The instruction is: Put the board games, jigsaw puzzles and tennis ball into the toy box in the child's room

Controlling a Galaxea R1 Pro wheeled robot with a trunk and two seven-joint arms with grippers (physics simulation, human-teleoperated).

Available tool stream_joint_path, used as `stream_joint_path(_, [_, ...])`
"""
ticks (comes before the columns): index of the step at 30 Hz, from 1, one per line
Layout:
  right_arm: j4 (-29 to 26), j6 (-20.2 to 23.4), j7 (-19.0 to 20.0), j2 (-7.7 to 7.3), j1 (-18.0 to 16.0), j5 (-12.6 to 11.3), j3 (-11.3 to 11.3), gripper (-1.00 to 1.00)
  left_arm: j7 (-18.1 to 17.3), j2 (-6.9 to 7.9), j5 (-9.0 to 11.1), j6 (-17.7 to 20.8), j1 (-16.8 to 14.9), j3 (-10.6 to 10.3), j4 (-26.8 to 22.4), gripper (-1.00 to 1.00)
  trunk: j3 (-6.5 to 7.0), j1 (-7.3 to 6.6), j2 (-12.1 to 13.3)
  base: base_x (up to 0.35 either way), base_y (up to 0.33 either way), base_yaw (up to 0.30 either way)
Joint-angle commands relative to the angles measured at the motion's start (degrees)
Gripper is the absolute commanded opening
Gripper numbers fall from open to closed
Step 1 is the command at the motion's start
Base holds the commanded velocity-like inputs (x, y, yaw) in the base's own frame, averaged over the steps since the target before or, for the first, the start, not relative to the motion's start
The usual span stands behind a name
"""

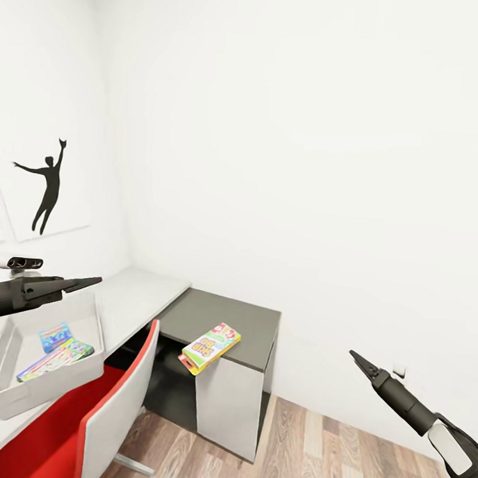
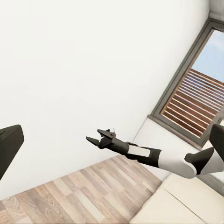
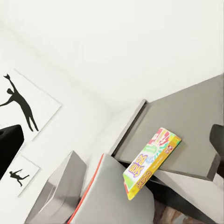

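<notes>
Both my grippers are empty: head view shows left gripper point(image 1: 91, 282) at nine o'clock, right gripper point(image 1: 354, 357) at four, jaws open. SKIP-BO box point(image 1: 211, 346) overhangs the grey side unit point(image 1: 253, 319); toy box point(image 1: 52, 377) contents cropped. Right wrist view repeats that box point(image 3: 150, 161).

The pale table point(image 1: 135, 297) bears a grey toy box point(image 1: 49, 377); its lower dark side unit point(image 1: 253, 323) carries a yellow board game point(image 1: 211, 345) overhanging the front edge.

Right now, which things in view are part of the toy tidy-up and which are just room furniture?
Job:
- SKIP-BO board game, overhanging the dark side unit
- toy box on the table, colourful flat boxes already inside

Not the job:
- bed
- red chair
- silhouette wall picture
- window
</notes>
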Motion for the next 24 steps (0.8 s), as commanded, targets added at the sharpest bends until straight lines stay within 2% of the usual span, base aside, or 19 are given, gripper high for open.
stream_joint_path(1, [0.0,0.7,-0.2,0.0,0.0,-0.4,0.0,1.0,-0.2,0.02,0.0,0.6,0.0,0.0,0.0,1.0,-0.03,0.02,0.0,-0.01,0.035,-0.16])
stream_joint_path(11, [0.0,0.9,-0.9,0.0,0.0,-0.4,-0.1,1.0,-0.2,0.02,0.0,0.6,0.0,0.0,0.0,1.0,-0.02,0.02,0.0,-0.002,0.014,-0.244])
stream_joint_path(18, [0.0,0.8,-0.9,0.0,0.0,-0.4,-0.1,1.0,-0.2,0.02,0.0,0.6,0.0,0.0,0.0,1.0,-0.02,0.02,0.0,0.0,0.142,-0.274])
stream_joint_path(24, [0.0,0.7,-1.0,0.0,0.0,-0.4,0.0,1.0,-0.2,0.02,0.0,0.6,0.0,-0.1,0.0,1.0,-0.02,0.02,0.0,0.0,0.033,-0.275])
